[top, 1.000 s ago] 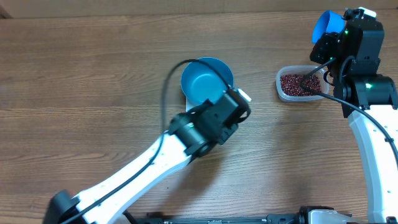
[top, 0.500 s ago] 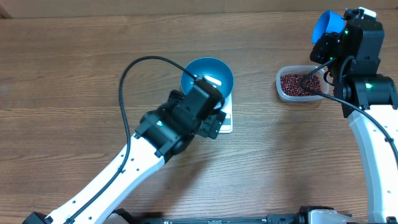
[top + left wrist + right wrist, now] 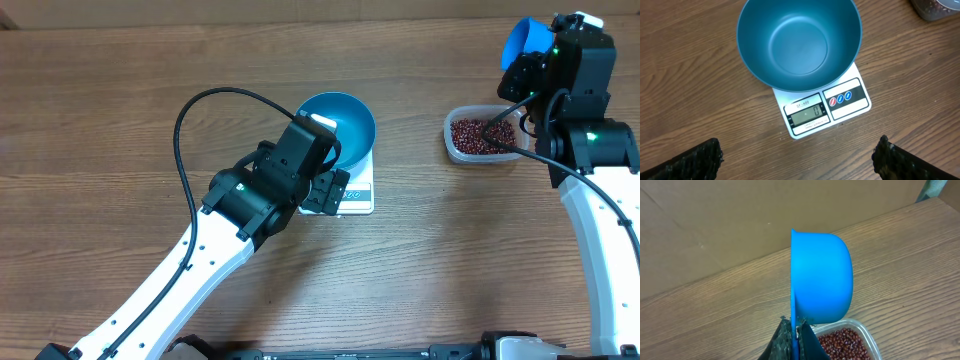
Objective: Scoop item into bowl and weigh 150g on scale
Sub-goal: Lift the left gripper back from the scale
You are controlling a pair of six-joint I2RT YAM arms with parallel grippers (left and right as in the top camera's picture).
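The left pincer [image 3: 800,162] is hanging released, jaws wide, only its fingertips showing, above the bowl [image 3: 799,45] sitting on the scale [image 3: 812,112] at the table's [image 3: 100,100] middle. The right pincer [image 3: 794,332] is clenching the scoop [image 3: 822,277], hiding its handle, over beans [image 3: 840,340] in a cut-off tub [image 3: 871,341] near the far right corner.

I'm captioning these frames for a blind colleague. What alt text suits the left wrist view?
An empty blue bowl sits on the small white scale, whose display reads zero, on a wooden table. The left gripper's dark fingers stand wide apart at the bottom corners, holding nothing.
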